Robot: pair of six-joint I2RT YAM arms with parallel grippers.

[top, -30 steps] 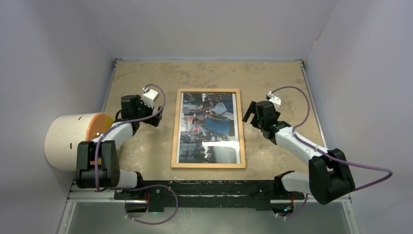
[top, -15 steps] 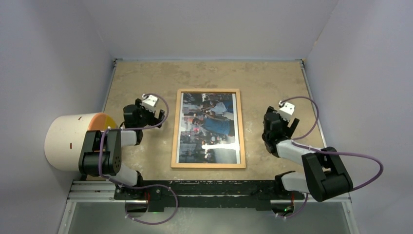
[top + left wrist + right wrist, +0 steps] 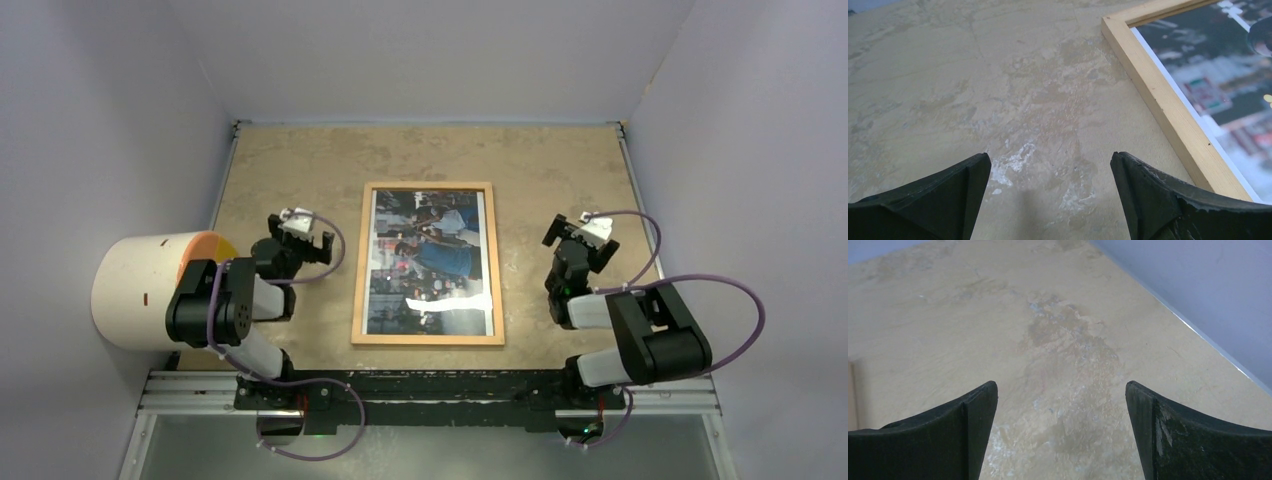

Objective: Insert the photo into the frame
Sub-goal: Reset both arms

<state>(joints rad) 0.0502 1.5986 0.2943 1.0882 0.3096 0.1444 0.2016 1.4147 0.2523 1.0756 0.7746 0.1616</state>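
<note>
Lying at the middle of the desk (image 3: 290, 160), inside the light-wood frame (image 3: 358, 262): the photo (image 3: 432, 262). Spread apart, empty, beside the frame's left rail: left gripper (image 3: 1048, 165). Likewise apart and empty, nearer the right edge: right gripper (image 3: 1060, 395).

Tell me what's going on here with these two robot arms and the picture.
The photo lies image up inside the frame, flat on the table between the arms, so the job looks done. Neither arm is handling anything: the left gripper is open beside the frame's left rail, and the right gripper is open over bare table on the other side.
</note>
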